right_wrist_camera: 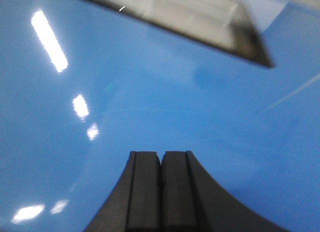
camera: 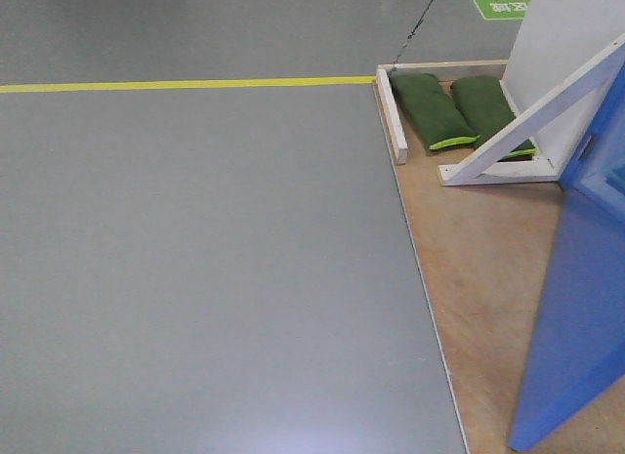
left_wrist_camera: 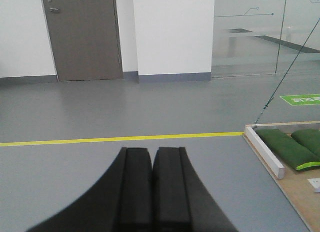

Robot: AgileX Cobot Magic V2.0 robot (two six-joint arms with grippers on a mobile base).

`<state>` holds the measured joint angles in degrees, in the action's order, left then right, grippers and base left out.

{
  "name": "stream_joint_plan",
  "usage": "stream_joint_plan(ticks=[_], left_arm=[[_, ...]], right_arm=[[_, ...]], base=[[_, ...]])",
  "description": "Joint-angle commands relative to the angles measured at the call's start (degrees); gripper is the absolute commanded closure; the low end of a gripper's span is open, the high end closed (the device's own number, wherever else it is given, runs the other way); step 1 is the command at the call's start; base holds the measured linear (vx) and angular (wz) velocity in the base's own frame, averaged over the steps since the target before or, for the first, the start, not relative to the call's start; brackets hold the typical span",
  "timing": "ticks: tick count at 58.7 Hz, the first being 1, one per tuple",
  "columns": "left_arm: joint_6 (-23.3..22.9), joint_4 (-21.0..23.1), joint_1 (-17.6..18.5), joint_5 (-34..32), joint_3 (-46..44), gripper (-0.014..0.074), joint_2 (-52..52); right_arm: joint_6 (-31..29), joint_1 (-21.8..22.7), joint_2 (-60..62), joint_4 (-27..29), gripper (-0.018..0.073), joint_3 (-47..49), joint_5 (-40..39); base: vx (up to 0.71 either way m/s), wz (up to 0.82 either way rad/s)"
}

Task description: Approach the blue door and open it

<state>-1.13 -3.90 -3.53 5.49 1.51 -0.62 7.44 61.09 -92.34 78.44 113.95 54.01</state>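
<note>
- Two pairs of fingers are pressed together with nothing between them: the left gripper (left_wrist_camera: 152, 156) and the right gripper (right_wrist_camera: 161, 156) each show their pads flat against one another.
- Straight ahead of the right fingertips, the blue door (right_wrist_camera: 150, 92) fills the whole wrist view, glossy and flecked with reflected ceiling lights. Whether the tips touch the panel cannot be told. Beyond them, up and to the right, runs a blurred dark-edged strip I cannot identify.
- Seen from the front camera, the blue door (camera: 581, 308) stands at the far right on the wooden platform (camera: 479, 249), angled away from the white braced panel (camera: 532, 117). Neither arm shows there.
- Ahead of the left fingertips lies only grey floor. The yellow line (left_wrist_camera: 120, 139) crosses beyond them, the green bags (left_wrist_camera: 286, 148) lie off to their right, and a grey-brown door (left_wrist_camera: 84, 35) stands far beyond to their left.
- The approach looks done and the opening step is in hand; the panel seems partly swung. Handle and lock are out of view, so the next move likely calls for a steady push with the closed right fingers along the swing, the left arm staying clear.
- Writing: a green floor marking (camera: 502, 6) carries white characters, too small to read. No brand shows.
</note>
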Motion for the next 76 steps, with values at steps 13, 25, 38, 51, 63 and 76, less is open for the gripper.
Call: stream_joint_plan(ticks=[13, 25, 38, 51, 63, 76], left_arm=[[-0.37, 0.10, -0.03, -4.81, -1.15, 0.0524, -0.82], [-0.37, 0.10, -0.03, -4.81, -1.15, 0.0524, -0.82], [-0.37, 0.10, -0.03, -4.81, -1.15, 0.0524, -0.82], [-0.37, 0.10, -0.03, -4.81, -1.15, 0.0524, -0.82], [-0.37, 0.10, -0.03, -4.81, -1.15, 0.0524, -0.82], [-0.37, 0.10, -0.03, -4.81, -1.15, 0.0524, -0.82]], right_arm=[[-1.10, -11.49, 4.54, 5.54, 0.0561, 2.32, -1.13], [-1.10, -16.95, 1.91, -0.67, 0.0561, 2.32, -10.24], [-1.10, -20.75, -2.36, -5.44, 0.0561, 2.32, -13.49], [-1.10, -26.29, -4.74, -9.78, 0.0561, 2.32, -14.38], [-1.10, -29.70, -6.52, -14.35, 0.0561, 2.32, -14.34], [-1.10, -32.59, -8.19, -14.60, 0.0561, 2.32, -14.43]], base=[[0.00, 0.00], [0.00, 0.00], [0.00, 0.00], [0.00, 0.00], [0.00, 0.00], [0.00, 0.00]])
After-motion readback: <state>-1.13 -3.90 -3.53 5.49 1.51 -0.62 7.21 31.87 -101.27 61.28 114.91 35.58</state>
